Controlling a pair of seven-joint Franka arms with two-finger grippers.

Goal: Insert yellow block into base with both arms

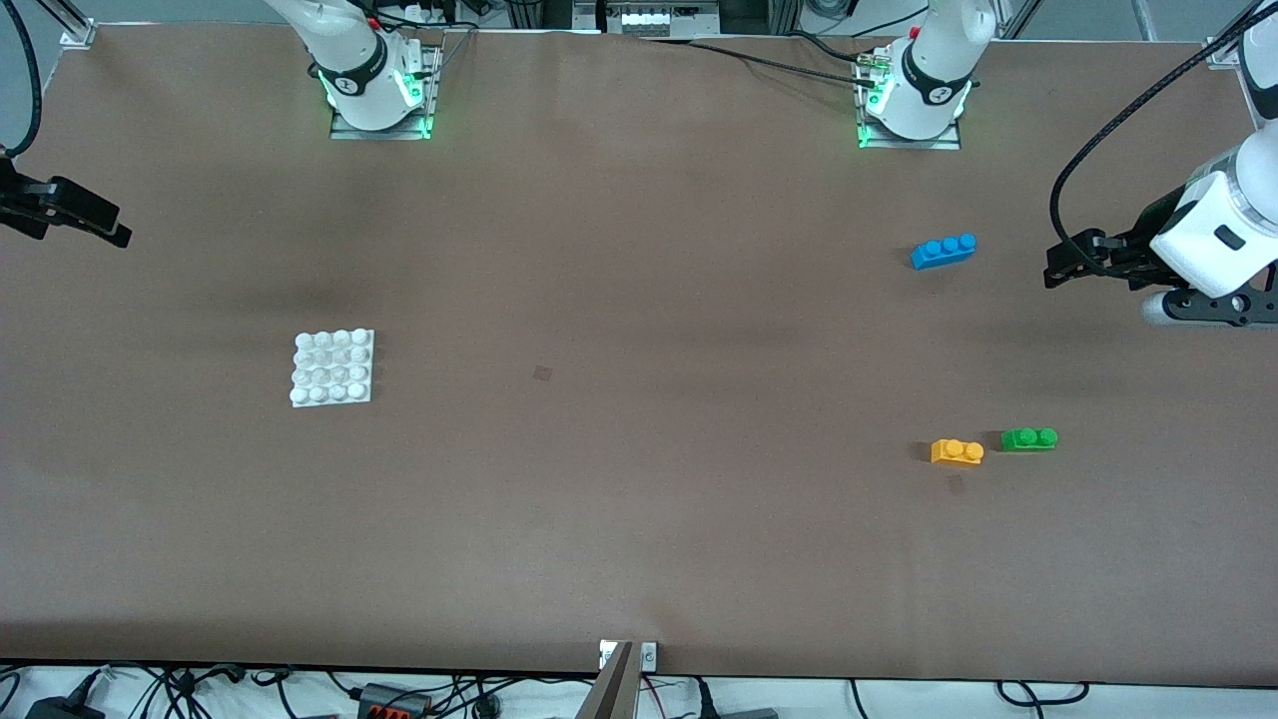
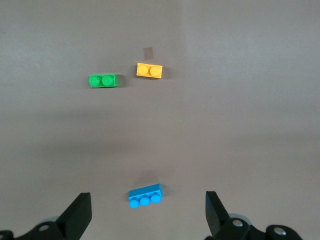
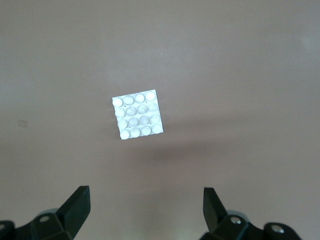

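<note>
Brown matting covers the whole table, with four plastic pieces lying on it. High over the left arm's end hangs the left gripper (image 1: 1063, 268), fingers spread wide and empty; its wrist view looks straight down on the blue brick (image 2: 145, 196), which sits between the fingertips in that view. On a clock face centred on the blue brick in the front view, the yellow block (image 1: 958, 452) lies at about six o'clock, nearer the camera, and the green brick (image 1: 1029, 438) at about five, just beside the yellow one but apart from it. The right gripper (image 1: 90, 222) waits over the right arm's end, fingers likewise spread with nothing between them; the base (image 1: 332, 367) lies flat at roughly four o'clock from it, studs up, well apart from the bricks.

To do the pickup well, the left arm should probably travel over the yellow block, line its fingers across the brick's narrow sides, and descend clear of the green neighbour.
</note>
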